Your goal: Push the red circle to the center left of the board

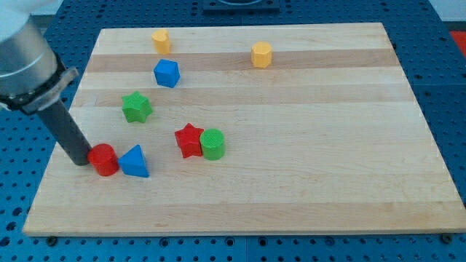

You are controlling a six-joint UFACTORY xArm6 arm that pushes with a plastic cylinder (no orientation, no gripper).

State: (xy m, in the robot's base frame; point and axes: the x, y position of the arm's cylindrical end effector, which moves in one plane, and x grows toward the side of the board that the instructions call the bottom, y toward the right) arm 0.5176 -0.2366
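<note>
The red circle [103,160] sits near the board's left edge, low in the view. It touches the blue triangle [135,161] on its right. My tip [79,161] is on the board right against the red circle's left side. The dark rod rises from it toward the view's top left.
A red star [188,140] touches a green circle [212,144] near the middle. A green star [136,107] and a blue hexagon-like block [167,73] lie above. Two yellow blocks, one [161,41] and another [261,54], sit near the top edge. The wooden board [328,145] ends close to my tip's left.
</note>
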